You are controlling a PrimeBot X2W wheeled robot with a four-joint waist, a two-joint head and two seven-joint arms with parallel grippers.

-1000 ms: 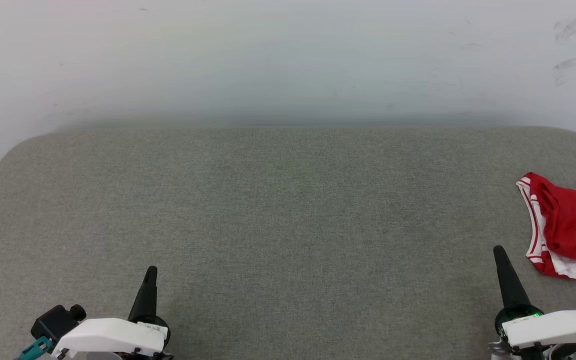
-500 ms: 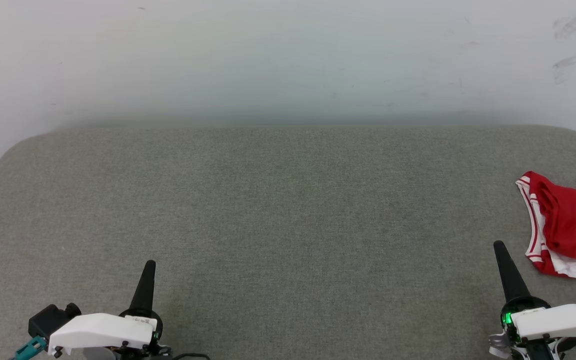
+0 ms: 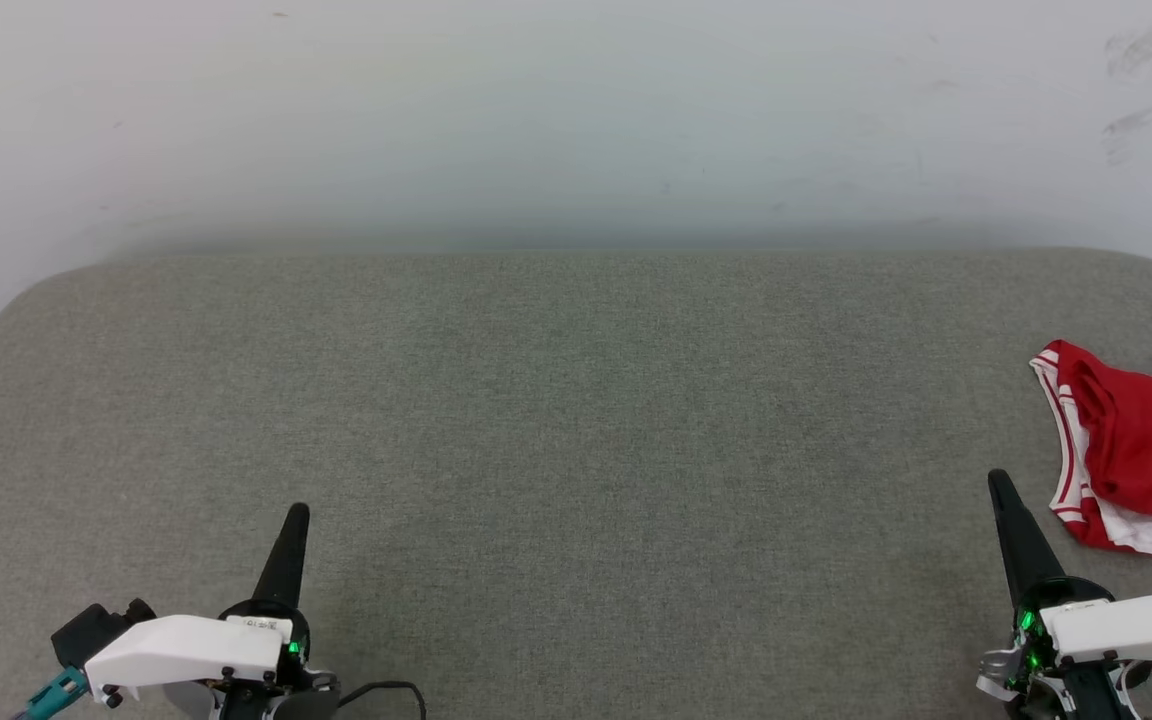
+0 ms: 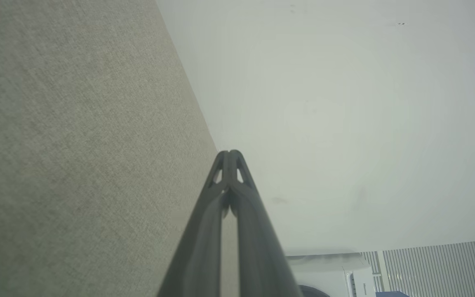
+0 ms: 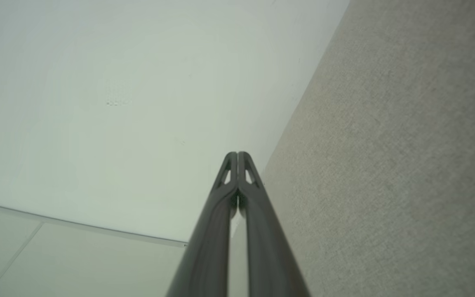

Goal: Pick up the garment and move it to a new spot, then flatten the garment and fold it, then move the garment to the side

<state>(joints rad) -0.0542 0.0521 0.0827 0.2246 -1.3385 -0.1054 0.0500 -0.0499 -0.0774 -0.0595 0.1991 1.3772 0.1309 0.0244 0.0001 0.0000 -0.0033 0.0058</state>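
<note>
Garment (image 3: pixel 1146 450) bunched at right edge of surface (image 3: pixel 576 420), partly out of frame, near right end effector (image 3: pixel 999 490), not touching. Left end effector (image 3: pixel 296 520) & right both fully closed, nothing held. Est. light, soft, limp; pinch raised fold nr striped trim (image 3: pixel 1069 470) w/ right.

We see a grey fabric-covered table (image 3: pixel 576 400) with rounded far corners; at its right side the red-and-white garment (image 3: pixel 1151 450) lies directly on it.
</note>
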